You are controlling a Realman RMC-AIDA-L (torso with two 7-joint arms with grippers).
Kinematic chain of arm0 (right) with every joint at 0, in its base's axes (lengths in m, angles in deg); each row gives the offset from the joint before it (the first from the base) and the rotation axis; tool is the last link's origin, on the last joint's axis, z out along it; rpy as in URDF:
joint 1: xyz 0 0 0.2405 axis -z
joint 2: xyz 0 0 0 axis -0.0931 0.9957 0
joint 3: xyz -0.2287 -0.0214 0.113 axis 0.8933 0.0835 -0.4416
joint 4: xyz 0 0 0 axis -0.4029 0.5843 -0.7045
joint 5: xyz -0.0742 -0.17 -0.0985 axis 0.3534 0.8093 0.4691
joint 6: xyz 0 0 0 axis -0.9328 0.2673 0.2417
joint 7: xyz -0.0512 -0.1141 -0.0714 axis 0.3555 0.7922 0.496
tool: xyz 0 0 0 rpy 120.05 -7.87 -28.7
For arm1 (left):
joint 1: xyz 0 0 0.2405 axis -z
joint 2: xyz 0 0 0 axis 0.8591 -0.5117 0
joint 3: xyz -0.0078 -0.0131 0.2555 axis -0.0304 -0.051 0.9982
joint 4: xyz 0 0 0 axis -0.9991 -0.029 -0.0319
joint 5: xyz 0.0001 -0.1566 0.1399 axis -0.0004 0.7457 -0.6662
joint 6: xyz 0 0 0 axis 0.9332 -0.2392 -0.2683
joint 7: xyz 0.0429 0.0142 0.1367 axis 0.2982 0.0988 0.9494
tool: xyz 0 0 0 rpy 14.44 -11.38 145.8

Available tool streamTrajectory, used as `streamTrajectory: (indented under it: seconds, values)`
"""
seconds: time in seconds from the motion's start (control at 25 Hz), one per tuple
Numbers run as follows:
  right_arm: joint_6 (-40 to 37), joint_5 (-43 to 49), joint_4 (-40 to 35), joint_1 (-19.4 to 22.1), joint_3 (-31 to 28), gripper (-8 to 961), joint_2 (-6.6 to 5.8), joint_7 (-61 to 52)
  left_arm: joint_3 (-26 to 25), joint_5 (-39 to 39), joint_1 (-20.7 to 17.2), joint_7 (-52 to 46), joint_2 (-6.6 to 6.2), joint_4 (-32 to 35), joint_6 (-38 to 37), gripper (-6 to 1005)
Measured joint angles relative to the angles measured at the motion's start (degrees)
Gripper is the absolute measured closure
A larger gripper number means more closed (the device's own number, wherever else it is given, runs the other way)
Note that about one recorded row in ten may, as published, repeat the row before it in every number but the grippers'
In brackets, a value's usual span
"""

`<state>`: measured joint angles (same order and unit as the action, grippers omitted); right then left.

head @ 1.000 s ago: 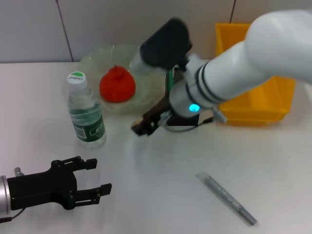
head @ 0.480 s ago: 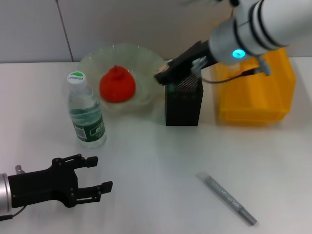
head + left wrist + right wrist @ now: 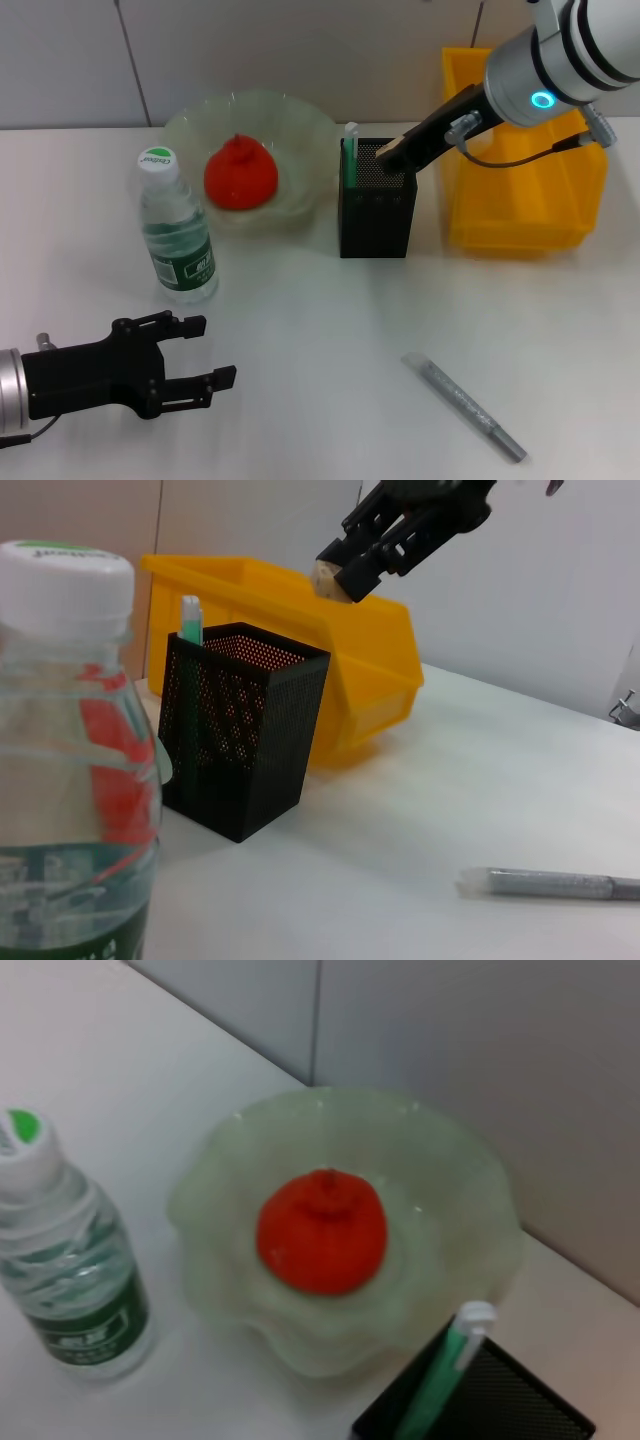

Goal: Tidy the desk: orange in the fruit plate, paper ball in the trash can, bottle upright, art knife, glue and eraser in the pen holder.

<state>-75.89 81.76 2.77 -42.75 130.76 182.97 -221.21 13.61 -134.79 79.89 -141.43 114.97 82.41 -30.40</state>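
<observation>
- Eraser [image 3: 327, 579], a small tan block, is sitting pinched at the tip of our right gripper [image 3: 391, 152], whose fingers are closing narrowly on it; in the left wrist view it is hanging above the pen holder [image 3: 377, 200], toward that cup's far rim on the trash can [image 3: 520, 215] side, clear of the mesh and not yet inside.
- From the eraser, the opening of the pen holder is lying straight below and a little toward 9 o'clock in the head view, so we are judging that the coming move is a small shift over the mouth and then a release.
- Our right arm is reaching in from 2 o'clock, slanting down toward the cup; it is the nearer arm by far.
- Our left gripper [image 3: 190, 352] is idling at 7 o'clock on the table [image 3: 320, 330], its fingers spread wide and holding nothing, well apart from the pen holder.
- We are counting one orange [image 3: 240, 175], resting in the one fruit plate [image 3: 300, 125]; one bottle [image 3: 178, 235], standing upright at 9 o'clock of the cup; one eraser; one pen holder; one trash can.
- One green-and-white stick [image 3: 349, 155] is already standing in the cup's corner nearest the plate.
- One grey stick-like item [image 3: 464, 406] is lying on the table at 5 o'clock, its long axis running from 10 to 4 o'clock.
</observation>
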Motion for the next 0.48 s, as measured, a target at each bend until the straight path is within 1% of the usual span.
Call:
streamTrajectory:
  seconds: [0.48]
  values:
    - [6.83, 0.45, 5.21, -0.1, 0.52, 542, 0.0, 1.06, -0.2, 0.01, 0.41, -0.16, 0.02, 0.0, -0.19, 185]
